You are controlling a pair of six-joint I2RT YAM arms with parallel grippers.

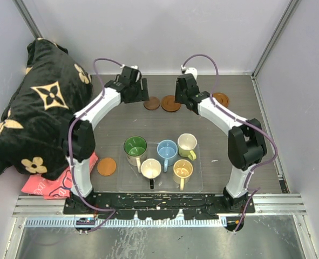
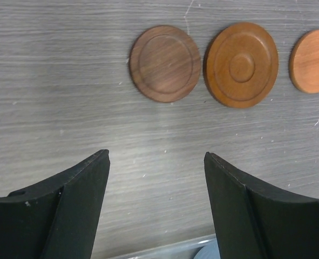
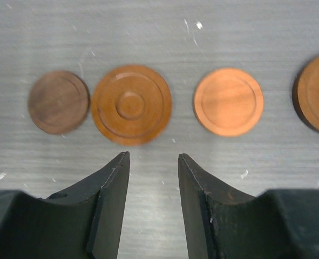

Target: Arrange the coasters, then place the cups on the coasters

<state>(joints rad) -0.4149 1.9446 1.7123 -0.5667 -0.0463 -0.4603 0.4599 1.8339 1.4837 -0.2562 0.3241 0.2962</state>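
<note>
Several coasters lie in a row at the back of the table: a dark brown coaster (image 1: pixel 151 103) (image 2: pixel 165 63) (image 3: pixel 58 102), a ringed orange-brown one (image 1: pixel 170 103) (image 2: pixel 241 64) (image 3: pixel 131 104), a lighter orange one (image 3: pixel 228 101) (image 2: pixel 312 61) and a far right one (image 1: pixel 221 99) (image 3: pixel 316 93). Another coaster (image 1: pixel 106 166) lies front left. The cups stand in the tray: green (image 1: pixel 135 147), blue (image 1: pixel 167 149), cream (image 1: pixel 187 143), white (image 1: pixel 150 169), yellow (image 1: pixel 182 170). My left gripper (image 1: pixel 140 91) (image 2: pixel 156 156) is open and empty, short of the row. My right gripper (image 1: pixel 187 97) (image 3: pixel 154 156) is open with a narrower gap, also empty.
A clear plastic tray (image 1: pixel 197 183) holds the cups at the front centre. A black cloth with flower print (image 1: pixel 35 108) is heaped at the left over a pink item (image 1: pixel 40 186). Walls close in the back and sides.
</note>
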